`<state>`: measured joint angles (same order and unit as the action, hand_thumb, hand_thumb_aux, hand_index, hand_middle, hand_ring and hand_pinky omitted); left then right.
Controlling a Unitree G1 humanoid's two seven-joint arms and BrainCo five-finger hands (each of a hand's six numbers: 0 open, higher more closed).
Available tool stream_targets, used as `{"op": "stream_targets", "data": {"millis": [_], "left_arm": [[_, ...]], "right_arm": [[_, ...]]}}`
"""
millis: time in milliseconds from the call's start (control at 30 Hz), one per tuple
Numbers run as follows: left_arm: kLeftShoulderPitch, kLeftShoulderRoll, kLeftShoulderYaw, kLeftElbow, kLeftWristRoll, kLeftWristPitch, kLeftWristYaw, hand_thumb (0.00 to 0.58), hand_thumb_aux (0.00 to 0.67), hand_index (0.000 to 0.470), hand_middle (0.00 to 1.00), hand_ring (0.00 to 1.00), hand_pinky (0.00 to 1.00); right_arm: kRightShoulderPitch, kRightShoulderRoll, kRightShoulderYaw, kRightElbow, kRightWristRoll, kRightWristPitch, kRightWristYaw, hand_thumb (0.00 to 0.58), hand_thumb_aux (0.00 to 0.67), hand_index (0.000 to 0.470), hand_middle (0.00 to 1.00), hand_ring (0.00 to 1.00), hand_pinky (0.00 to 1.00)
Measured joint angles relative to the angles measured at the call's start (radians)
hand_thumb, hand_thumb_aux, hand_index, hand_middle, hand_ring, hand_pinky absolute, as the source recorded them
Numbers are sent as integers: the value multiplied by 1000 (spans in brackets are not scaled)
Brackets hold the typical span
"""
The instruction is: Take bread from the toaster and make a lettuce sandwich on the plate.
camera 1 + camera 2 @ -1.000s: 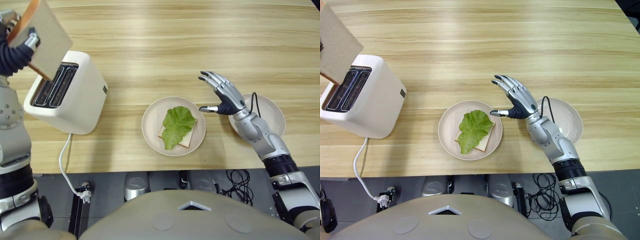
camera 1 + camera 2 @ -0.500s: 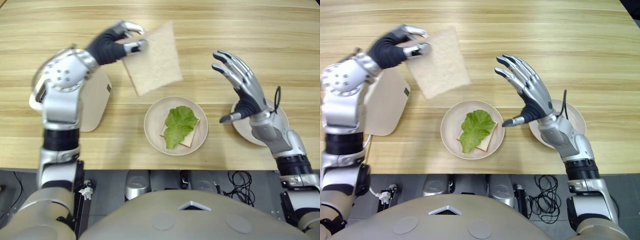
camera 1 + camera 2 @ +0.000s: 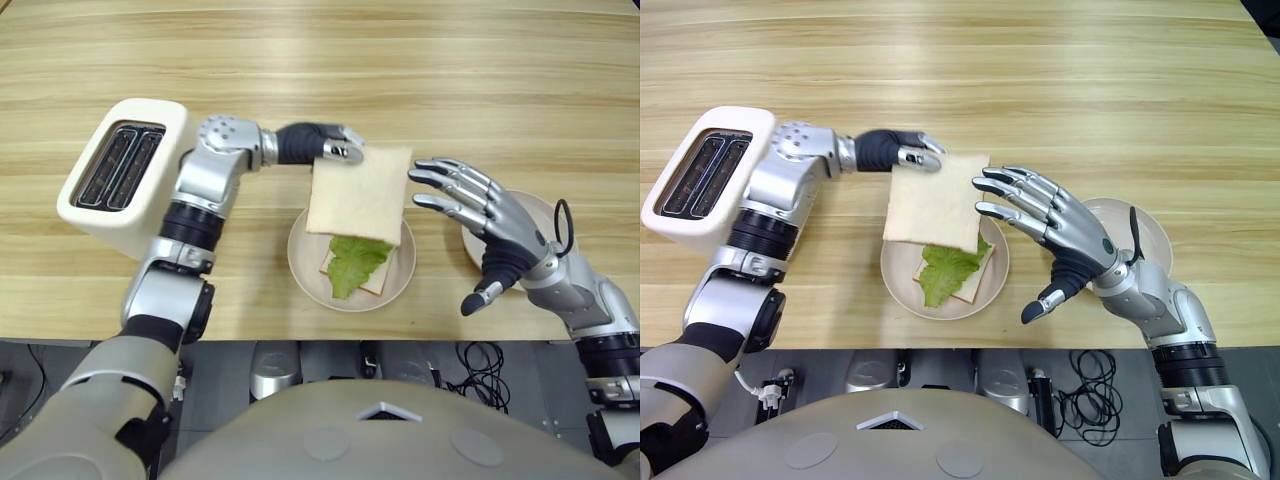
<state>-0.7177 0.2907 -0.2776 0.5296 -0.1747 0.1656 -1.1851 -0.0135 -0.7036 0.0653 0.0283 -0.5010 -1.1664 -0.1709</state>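
My left hand (image 3: 318,142) is shut on the top edge of a white bread slice (image 3: 358,195), which hangs over the far half of the cream plate (image 3: 304,275). On the plate lies another bread slice (image 3: 372,282) with a green lettuce leaf (image 3: 350,265) on top, partly hidden by the held slice. Just right of the plate my right hand (image 3: 482,220) hovers open, fingers spread toward the held slice. The white toaster (image 3: 122,177) stands at the left with both slots bare.
A second, smaller cream plate (image 3: 545,215) sits at the right, partly hidden behind my right hand. A bundle of black cables (image 3: 482,360) lies below the table's front edge (image 3: 250,335). Bare wooden tabletop stretches across the far half.
My left hand carried the bread slice from above the toaster rightward and down over the plate. My right hand lifted, then drew nearer the slice with fingers spread. The camera shifted slightly.
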Motion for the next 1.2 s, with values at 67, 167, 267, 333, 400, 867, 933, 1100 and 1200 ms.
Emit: {"op": "stream_targets", "data": {"millis": [67,167,267,333,400,867,933,1100,1200], "left_arm": [[-5,-25,-13,51,21,-24,0,580,670,460,1000,1000,1000],[-22,-52,-42,132,90,-103,47,580,670,460,1000,1000,1000],[-20,-72,-67,185,135,-155,63,580,670,460,1000,1000,1000],[-18,-76,-71,201,145,-172,51,580,670,460,1000,1000,1000],[-19,-79,-71,219,158,-188,53,580,670,460,1000,1000,1000],[-52,-121,-82,318,244,-263,71,580,670,460,1000,1000,1000],[-52,-132,-82,320,248,-271,77,580,670,460,1000,1000,1000],[-53,-147,-82,322,264,-286,88,580,670,460,1000,1000,1000],[-54,-147,-82,333,277,-289,96,580,670,460,1000,1000,1000]], "right_arm": [[0,1,10,-6,2,-1,31,0,0,0,0,0,0],[7,4,41,-6,-15,-3,85,0,0,0,0,0,0],[12,6,50,-6,-25,-3,118,0,0,0,0,0,0],[11,12,57,-6,-24,-3,133,0,0,0,0,0,0],[11,14,66,-5,-24,-3,151,0,0,0,0,0,0],[-40,23,120,83,-107,1,245,0,0,0,0,0,0],[-54,23,141,96,-121,3,260,0,0,0,0,0,0],[-72,21,196,142,-148,27,315,0,0,0,0,0,0],[-84,33,211,153,-158,32,321,0,0,0,0,0,0]]}}
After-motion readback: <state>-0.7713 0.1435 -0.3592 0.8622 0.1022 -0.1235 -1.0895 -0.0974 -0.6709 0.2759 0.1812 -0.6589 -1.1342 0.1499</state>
